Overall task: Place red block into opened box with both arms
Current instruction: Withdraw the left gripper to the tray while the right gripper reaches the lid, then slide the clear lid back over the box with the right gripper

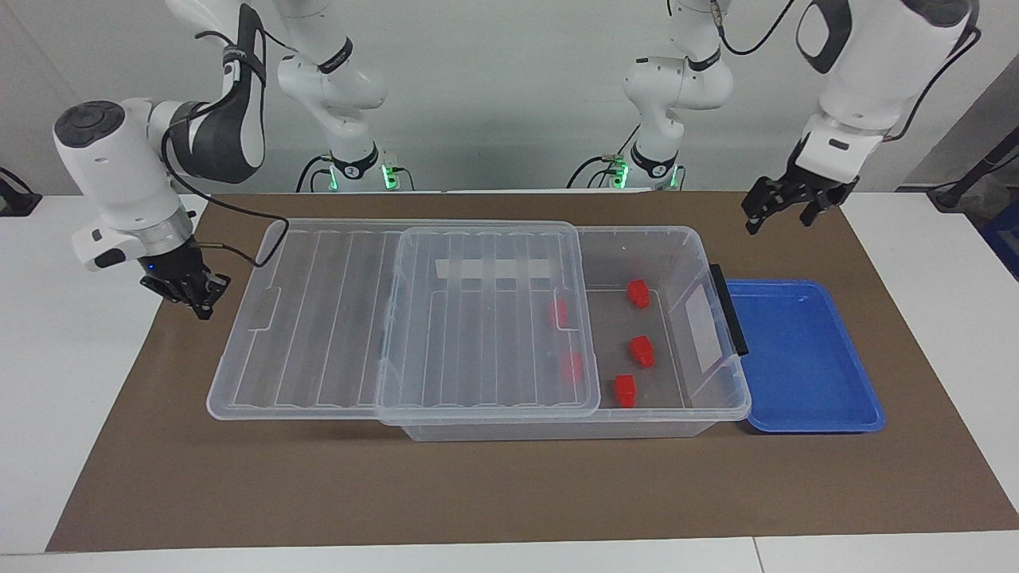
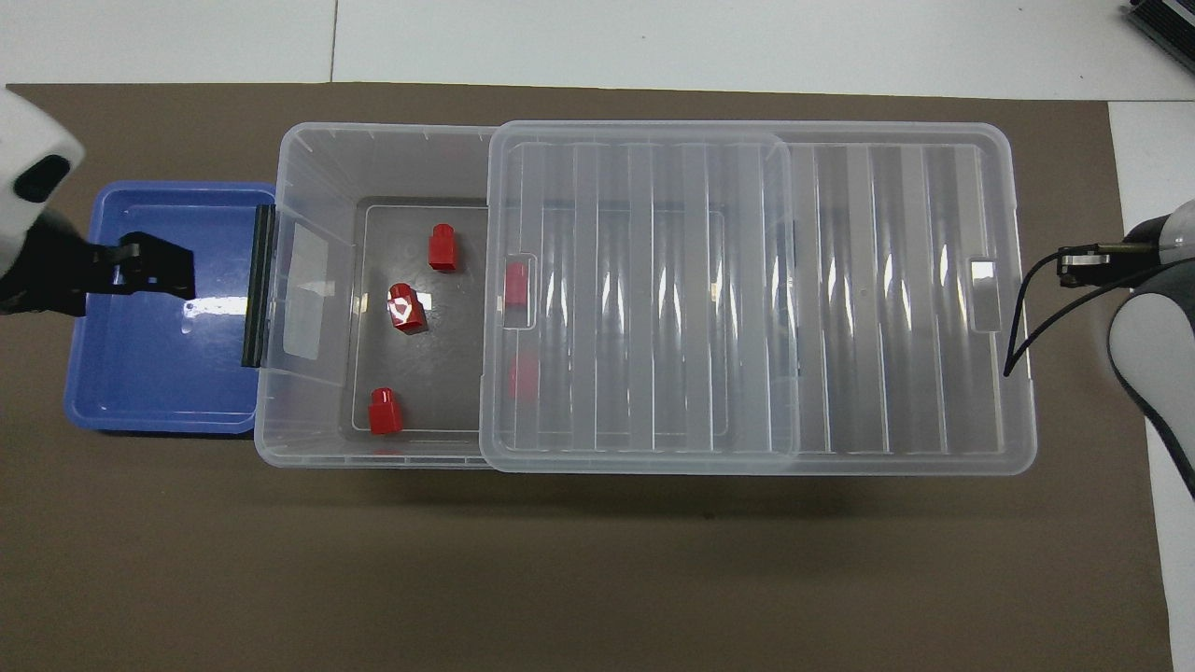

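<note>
The clear box (image 1: 704, 247) (image 2: 308, 149) stands on the brown mat, its ribbed lid (image 1: 334, 318) (image 2: 747, 299) slid partway toward the right arm's end. Three red blocks (image 1: 642, 351) (image 2: 406, 308) lie on the uncovered floor of the box. Two more red blocks (image 1: 571, 366) (image 2: 515, 285) show through the lid. My left gripper (image 1: 778, 216) (image 2: 154, 271) is open, empty and raised over the blue tray. My right gripper (image 1: 201, 305) (image 2: 1069, 266) is shut and empty, low over the mat just off the lid's overhanging end, not touching it.
A shallow blue tray (image 1: 796, 358) (image 2: 149, 373) sits against the box at the left arm's end, beside the black handle bar (image 1: 728, 310) (image 2: 252, 285). White table borders the brown mat (image 1: 478, 485) on both ends.
</note>
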### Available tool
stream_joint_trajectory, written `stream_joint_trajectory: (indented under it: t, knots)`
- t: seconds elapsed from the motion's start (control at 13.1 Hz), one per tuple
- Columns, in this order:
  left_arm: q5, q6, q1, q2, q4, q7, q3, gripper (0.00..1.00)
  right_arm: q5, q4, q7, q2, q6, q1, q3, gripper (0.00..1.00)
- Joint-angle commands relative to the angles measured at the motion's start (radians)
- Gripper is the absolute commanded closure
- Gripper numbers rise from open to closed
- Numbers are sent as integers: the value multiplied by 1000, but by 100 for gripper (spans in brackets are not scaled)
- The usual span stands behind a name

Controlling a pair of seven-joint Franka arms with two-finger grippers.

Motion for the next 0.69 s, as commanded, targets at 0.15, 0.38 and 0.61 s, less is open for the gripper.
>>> stream_joint_trajectory:
  t: [0.15,0.38,0.61]
  knots:
    - [10,-26,90,-51,-61,133,-11,0,-3,-15,-13,-8,-2,49,10,100]
    - [10,52,113,-61,-102,141,-11,0,6,-23,-16,-14,-30,92,15,100]
    - [11,204,114,-96,-209,142,-12,0,48,-41,7,-22,-28,164,13,100]
